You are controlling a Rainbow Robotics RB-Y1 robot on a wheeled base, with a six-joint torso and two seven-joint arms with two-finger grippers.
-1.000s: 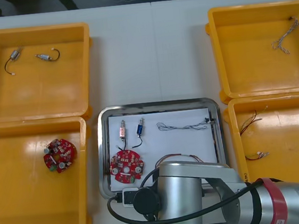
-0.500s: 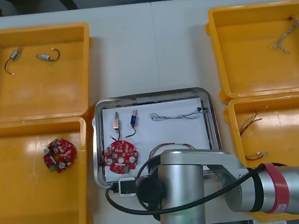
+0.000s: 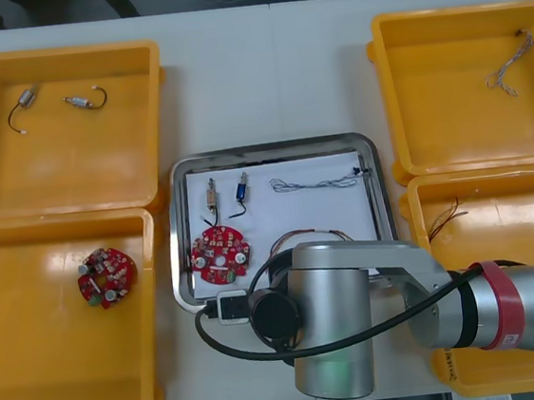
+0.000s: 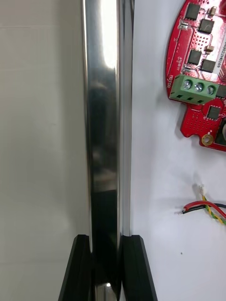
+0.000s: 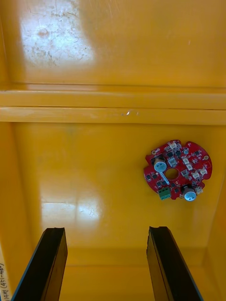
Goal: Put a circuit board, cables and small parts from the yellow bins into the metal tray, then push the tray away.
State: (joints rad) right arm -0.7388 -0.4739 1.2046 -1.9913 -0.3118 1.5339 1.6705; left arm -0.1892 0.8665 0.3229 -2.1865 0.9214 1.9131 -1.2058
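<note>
- Right gripper (image 4: 105,242) clamps the near rim of the metal tray (image 3: 271,149), which sits loaded between the yellow bins (image 3: 61,54).
- Push straight and level; don't skew it into the bins.
- Left gripper (image 5: 106,233) spread apart, idle over the left yellow bins.

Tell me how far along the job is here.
Done: the metal tray holds a red circuit board, two small metal parts, a twisted cable and a red and yellow cable. In hand: the right gripper is shut on the tray's near rim. Left: pushing it away. The left gripper hangs open over the near left yellow bin.
</note>
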